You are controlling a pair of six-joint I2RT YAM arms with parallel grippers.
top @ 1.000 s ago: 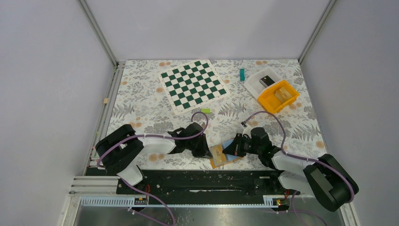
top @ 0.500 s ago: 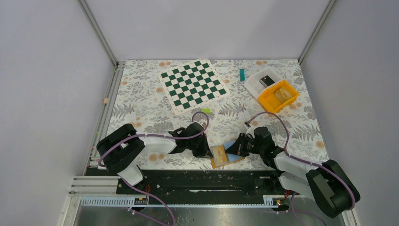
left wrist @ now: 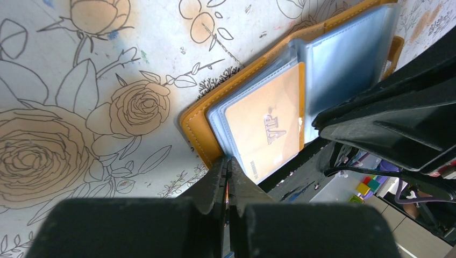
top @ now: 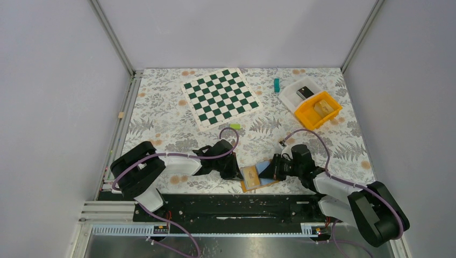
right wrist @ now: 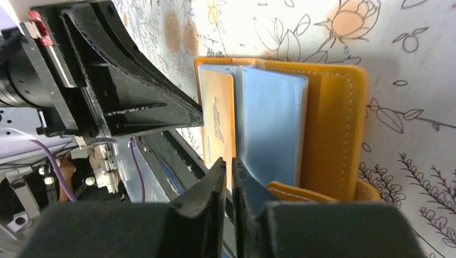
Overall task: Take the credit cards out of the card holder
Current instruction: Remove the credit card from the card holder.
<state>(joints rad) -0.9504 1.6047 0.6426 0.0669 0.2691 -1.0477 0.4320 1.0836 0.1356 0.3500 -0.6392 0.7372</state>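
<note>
Card holder (left wrist: 196,126), orange, lying open: left gripper (left wrist: 227,166) closed at its corner, seemingly steadying it. Right gripper (right wrist: 228,166) barely parted at light-blue plastic sleeves (right wrist: 271,126); whether it grips, I cannot tell.

Card holder (top: 250,177) on table (top: 161,129), between left pincer (top: 238,173) and right pincer (top: 270,168); chessboard (top: 221,97) behind.

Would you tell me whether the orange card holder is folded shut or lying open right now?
Open: the card holder lies spread flat, its plastic sleeves and an orange card facing up.
</note>
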